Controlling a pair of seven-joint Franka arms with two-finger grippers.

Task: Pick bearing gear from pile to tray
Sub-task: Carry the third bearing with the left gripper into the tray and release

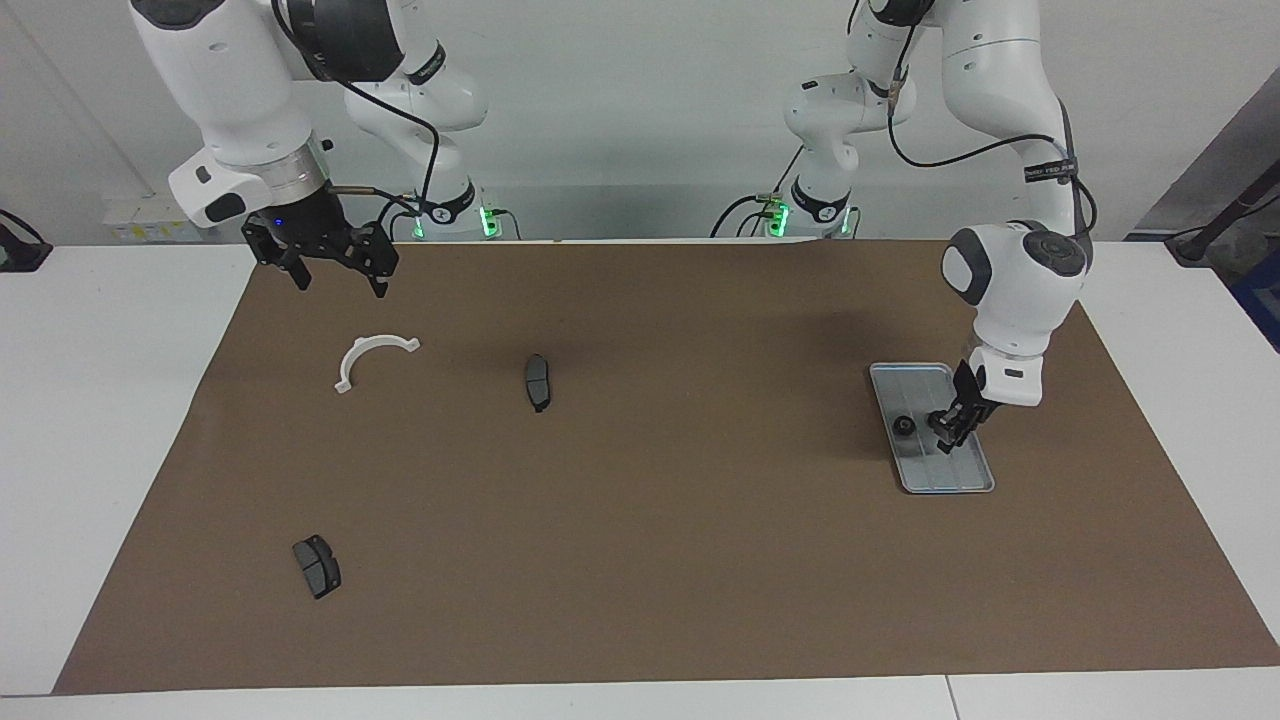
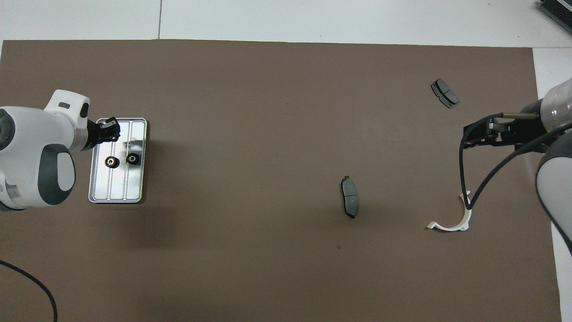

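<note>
I see the tray [image 1: 886,385] lying toward the left arm's end of the brown mat [image 1: 640,560]. My left gripper [image 1: 951,430] hangs over that tray; its fingers are nearly closed. My right gripper [image 1: 335,262] waits, fingers spread, well apart from the tray. Two black rings [image 2: 111,162] [image 2: 132,158] sit in the tray.

We are bending our left arm down steeply at its end of the tabletop, its wrist tipped so the left tool [image 1: 950,425] [image 2: 108,129] is pointing low, its fingers nearly closed. We are holding our right arm raised at its own end, the right tool [image 1: 335,262] [image 2: 480,136] hanging with fingers spread apart.
</note>
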